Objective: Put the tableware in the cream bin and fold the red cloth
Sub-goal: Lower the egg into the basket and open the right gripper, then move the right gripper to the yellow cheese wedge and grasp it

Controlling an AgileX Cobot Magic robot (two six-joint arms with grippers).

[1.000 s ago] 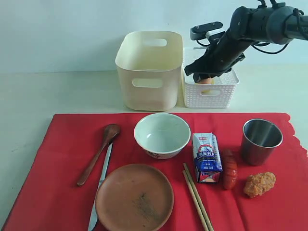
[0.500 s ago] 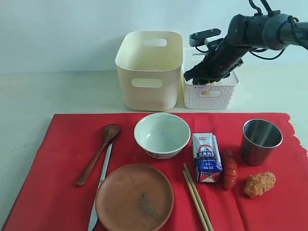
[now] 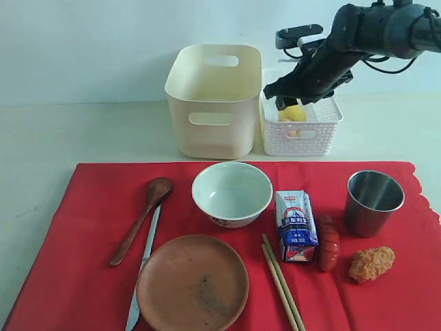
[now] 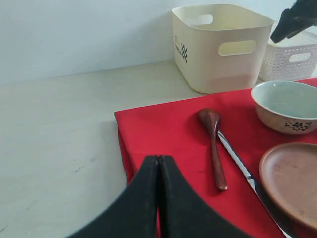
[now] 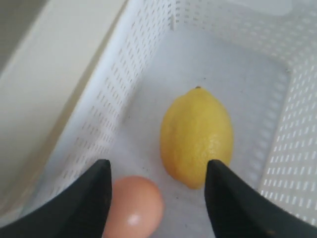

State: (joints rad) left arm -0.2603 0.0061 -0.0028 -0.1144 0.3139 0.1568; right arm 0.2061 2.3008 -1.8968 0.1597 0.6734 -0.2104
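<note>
On the red cloth (image 3: 83,276) lie the white bowl (image 3: 232,193), brown plate (image 3: 193,283), wooden spoon (image 3: 141,219), silver knife (image 3: 142,265), chopsticks (image 3: 282,283) and steel cup (image 3: 373,202). The cream bin (image 3: 215,96) stands behind the cloth. My right gripper (image 3: 281,102) hovers over the white basket (image 3: 301,131). It is open (image 5: 157,166) and holds nothing, above a lemon (image 5: 197,136) and an egg (image 5: 133,206). My left gripper (image 4: 159,157) is shut and empty, held well above the table, short of the spoon (image 4: 214,148).
A blue-white carton (image 3: 296,226), a sausage (image 3: 329,241) and a nugget (image 3: 372,263) lie on the cloth between the chopsticks and the cup. The perforated basket touches the cream bin's right side. Bare table runs left of the cloth.
The right gripper dipped into the white basket, opened wider and lifted a little; the lemon now lies on the basket floor. Left arm unchanged.
</note>
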